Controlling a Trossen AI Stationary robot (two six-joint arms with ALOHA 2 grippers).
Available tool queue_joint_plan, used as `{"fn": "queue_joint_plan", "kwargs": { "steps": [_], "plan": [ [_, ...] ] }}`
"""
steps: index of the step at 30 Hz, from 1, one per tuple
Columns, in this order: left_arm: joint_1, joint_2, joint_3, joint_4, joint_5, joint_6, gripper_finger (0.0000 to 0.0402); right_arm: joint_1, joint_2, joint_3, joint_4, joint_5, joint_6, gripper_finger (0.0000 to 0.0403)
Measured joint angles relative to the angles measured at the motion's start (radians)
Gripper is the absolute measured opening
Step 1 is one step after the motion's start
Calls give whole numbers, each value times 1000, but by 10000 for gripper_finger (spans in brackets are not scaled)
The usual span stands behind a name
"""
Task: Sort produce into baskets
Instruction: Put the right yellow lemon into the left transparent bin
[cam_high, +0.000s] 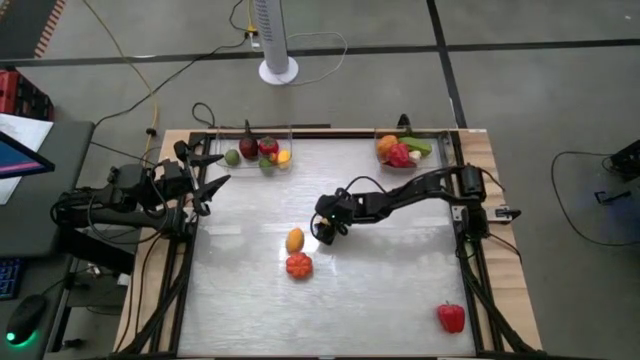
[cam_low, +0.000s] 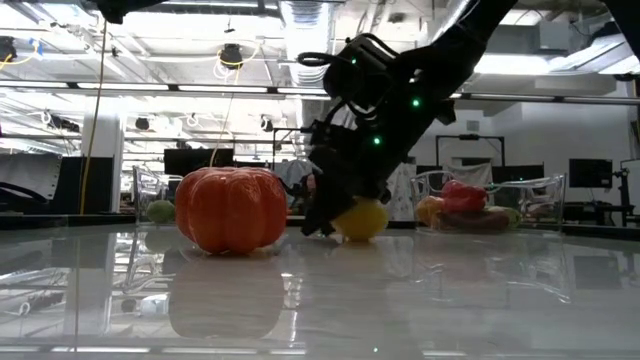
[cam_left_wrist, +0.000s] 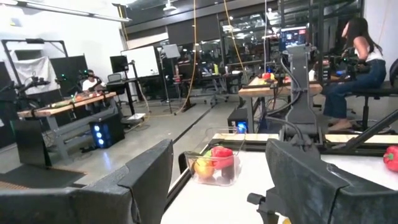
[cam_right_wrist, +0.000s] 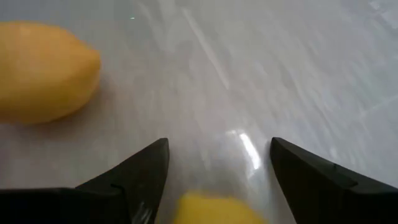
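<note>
A yellow lemon (cam_high: 294, 240) and a ribbed orange tomato (cam_high: 299, 265) lie on the white table near its middle. A red pepper (cam_high: 451, 317) lies near the front right corner. My right gripper (cam_high: 322, 232) is open, slanting down just right of the lemon (cam_right_wrist: 43, 71), with another yellow object between its fingers (cam_right_wrist: 217, 144). In the low view it stands beside the lemon (cam_low: 360, 218) and the tomato (cam_low: 230, 208). Two clear baskets hold produce at the far edge, one left (cam_high: 258, 150) and one right (cam_high: 403, 150). My left gripper (cam_high: 218, 172) waits open, raised at the left edge.
Black rails (cam_high: 470, 270) frame the table along its sides. The left wrist view looks level across to the right basket (cam_left_wrist: 214, 165) and the red pepper (cam_left_wrist: 390, 157). A person sits at a desk in the room beyond. Bare tabletop lies around the front middle (cam_high: 360, 310).
</note>
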Motion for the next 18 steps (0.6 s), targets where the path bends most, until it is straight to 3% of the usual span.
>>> {"fn": "queue_joint_plan", "kwargs": {
  "steps": [8, 18],
  "plan": [
    [0, 0, 0, 0, 0, -1, 245, -1, -21, 0, -60, 60, -20, 236],
    [0, 0, 0, -6, -2, 2, 245, -3, -56, 0, -95, 80, -67, 45]
  ]
}}
